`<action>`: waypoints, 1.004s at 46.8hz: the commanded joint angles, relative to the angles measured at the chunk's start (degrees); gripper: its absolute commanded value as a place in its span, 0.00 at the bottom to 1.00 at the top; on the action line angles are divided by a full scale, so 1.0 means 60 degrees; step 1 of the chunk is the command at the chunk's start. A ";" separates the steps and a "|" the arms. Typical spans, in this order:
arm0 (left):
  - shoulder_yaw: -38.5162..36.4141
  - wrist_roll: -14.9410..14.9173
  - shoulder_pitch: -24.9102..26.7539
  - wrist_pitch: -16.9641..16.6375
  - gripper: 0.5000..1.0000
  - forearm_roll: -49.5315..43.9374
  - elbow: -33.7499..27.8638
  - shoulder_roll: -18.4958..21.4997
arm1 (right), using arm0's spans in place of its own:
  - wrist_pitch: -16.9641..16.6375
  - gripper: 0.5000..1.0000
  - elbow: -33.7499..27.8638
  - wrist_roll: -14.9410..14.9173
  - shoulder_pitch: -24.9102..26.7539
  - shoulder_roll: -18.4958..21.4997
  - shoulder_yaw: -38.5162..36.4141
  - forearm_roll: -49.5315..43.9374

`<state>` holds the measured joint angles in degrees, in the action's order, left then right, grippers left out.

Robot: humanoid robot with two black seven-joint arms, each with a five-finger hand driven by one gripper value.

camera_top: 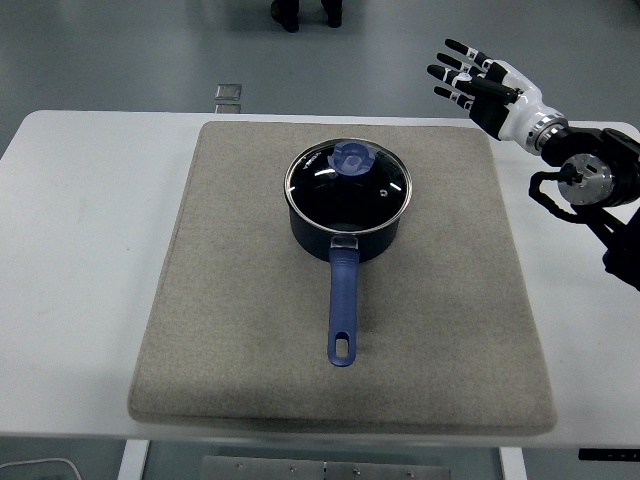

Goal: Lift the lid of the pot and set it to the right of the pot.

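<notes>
White table (70,250), grey floor (130,45)

Lab: bare grey floor (120,50), white table (70,250).

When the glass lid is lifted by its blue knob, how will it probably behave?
The lid looks like rigid glass with a metal rim, so probably stiff, fragile if dropped. Its small rounded knob may slip or let it tilt. It sits flat on the pot, so should lift freely.

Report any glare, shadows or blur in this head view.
Head view: sharp throughout, with even overhead light; faint reflections on the glass pot lid; a soft shadow under the pot and along its handle on the grey mat; the right hand shows no motion blur.
</notes>
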<state>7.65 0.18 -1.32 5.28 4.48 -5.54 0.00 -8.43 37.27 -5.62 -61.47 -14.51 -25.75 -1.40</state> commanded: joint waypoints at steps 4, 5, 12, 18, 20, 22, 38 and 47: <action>0.0000 0.0000 0.0001 -0.0001 1.00 0.0000 0.0000 0.0000 | -0.0001 0.86 -0.0001 0.0000 -0.0082 0.0002 0.0029 -0.0235; 0.0000 0.0000 0.0001 -0.0001 1.00 0.0000 0.0000 0.0000 | -0.0001 0.86 0.0014 0.0000 -0.0082 0.0002 0.0043 -0.0265; 0.0000 0.0000 0.0001 -0.0001 1.00 0.0000 0.0000 0.0000 | -0.0030 0.86 0.0116 0.0000 -0.0141 -0.0028 0.0058 -0.0762; 0.0000 0.0000 0.0001 -0.0001 1.00 0.0000 0.0000 0.0000 | -0.0235 0.86 0.0336 0.0000 -0.0126 -0.0130 0.0058 -0.1567; 0.0000 0.0000 0.0001 -0.0001 1.00 0.0000 0.0000 0.0000 | -0.0323 0.86 0.0394 0.0000 -0.0140 -0.0159 0.0058 -0.1802; 0.0000 0.0000 0.0001 -0.0001 1.00 0.0000 0.0000 0.0000 | -0.0425 0.86 0.0467 0.0000 -0.0141 -0.0174 0.0058 -0.2022; 0.0000 0.0000 0.0001 -0.0001 1.00 0.0000 0.0000 0.0000 | -0.1626 0.86 0.1156 0.0000 -0.0711 -0.0818 0.0278 -0.4526; 0.0000 0.0000 0.0001 -0.0001 1.00 0.0000 0.0000 0.0000 | -0.2432 0.86 0.1332 -0.0015 -0.1297 -0.1082 0.1068 -0.5611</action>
<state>7.65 0.17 -1.31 5.28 4.49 -5.54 0.00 -21.55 44.70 -5.67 -68.34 -20.78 -20.89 -33.60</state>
